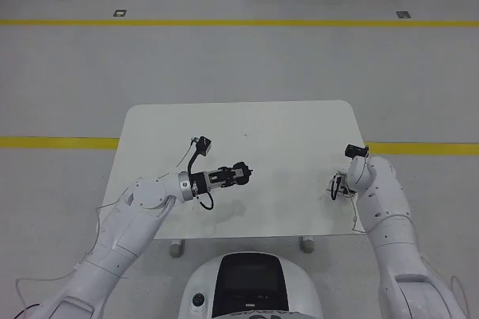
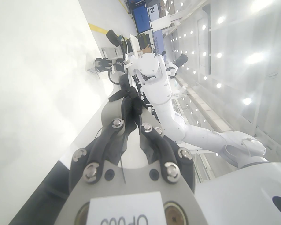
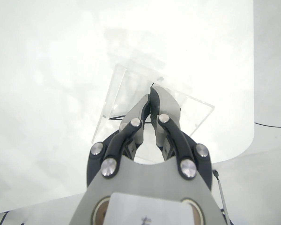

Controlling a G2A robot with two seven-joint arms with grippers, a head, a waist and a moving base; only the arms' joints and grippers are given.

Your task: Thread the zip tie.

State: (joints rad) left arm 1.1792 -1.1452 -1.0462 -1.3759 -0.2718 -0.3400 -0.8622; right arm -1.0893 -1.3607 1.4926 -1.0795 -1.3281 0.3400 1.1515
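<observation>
Left end effector (image 2: 131, 99) pinches a thin black zip tie (image 2: 123, 168); right end effector (image 3: 150, 94) sits pressed together over a clear tray (image 3: 199, 111).

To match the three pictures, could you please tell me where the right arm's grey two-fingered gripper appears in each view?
Top view: the right arm's grey two-fingered gripper hangs near the table's right edge.
Left wrist view: it is far off, beyond the left gripper.
Right wrist view: it is close up, shut, over a clear plastic box.
Shared landmark: the white rounded table.
</observation>
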